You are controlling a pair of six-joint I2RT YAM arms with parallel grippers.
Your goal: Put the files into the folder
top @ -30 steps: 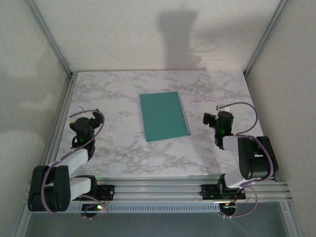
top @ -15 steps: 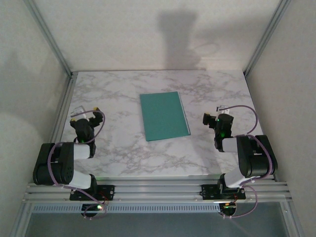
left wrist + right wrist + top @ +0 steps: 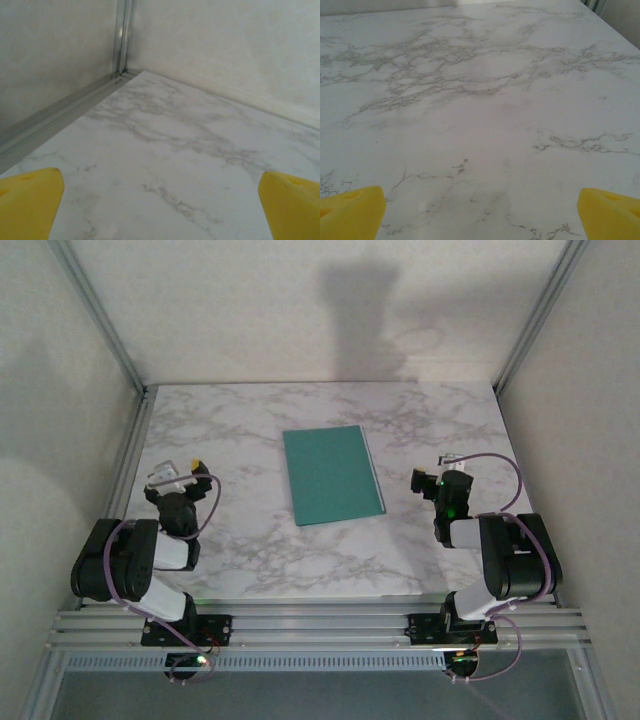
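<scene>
The teal folder [image 3: 332, 475] lies shut and flat on the middle of the marble table [image 3: 260, 550]. A thin pale edge runs along its right side. The files are hidden. My left gripper [image 3: 178, 471] is held high over the table's left side, well left of the folder. It is open, and the left wrist view has its yellow fingertips [image 3: 30, 200] far apart over bare marble [image 3: 165, 150]. My right gripper [image 3: 437, 472] sits right of the folder. It is open too, with bare marble [image 3: 480, 125] between its yellow fingertips [image 3: 610, 210].
Aluminium frame posts [image 3: 100, 315] and pale walls close in the table on the left, back and right. The left wrist view faces the back-left corner post [image 3: 122, 37]. A rail [image 3: 320, 625] runs along the near edge, carrying both arm bases.
The left gripper has turned a little, staying about where it was. The right gripper has stayed in place. The folder has not moved.
</scene>
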